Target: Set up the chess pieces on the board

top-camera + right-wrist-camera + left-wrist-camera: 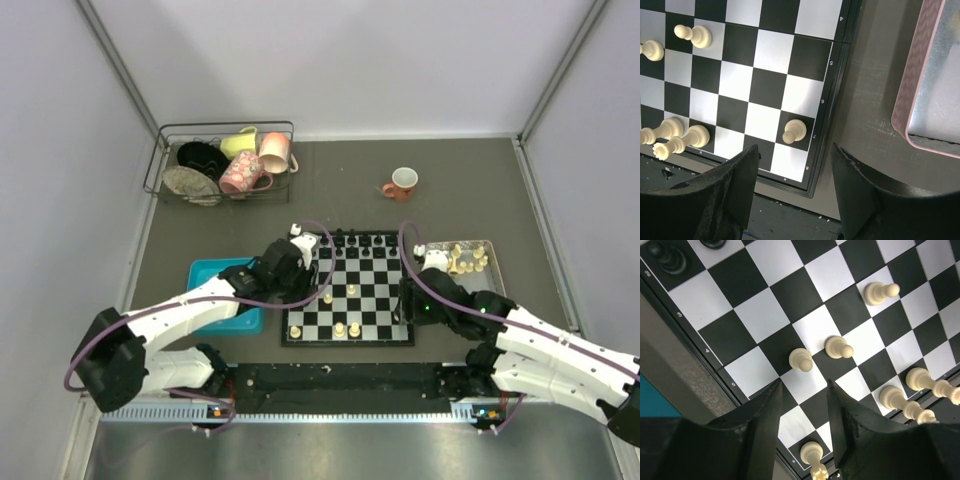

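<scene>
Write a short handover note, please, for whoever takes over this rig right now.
Left end effector: open, empty, over the left side of the board.
Right end effector: open, empty, over the board's near right corner, close to a pawn.
Done: a few cream pieces stand on the board; black pieces line the far row.
Left: the remaining pieces lie in the pink tray, still to be placed.

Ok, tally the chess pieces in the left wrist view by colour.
cream pieces: 6
black pieces: 2, one cut off by the top edge
Total: 8
</scene>
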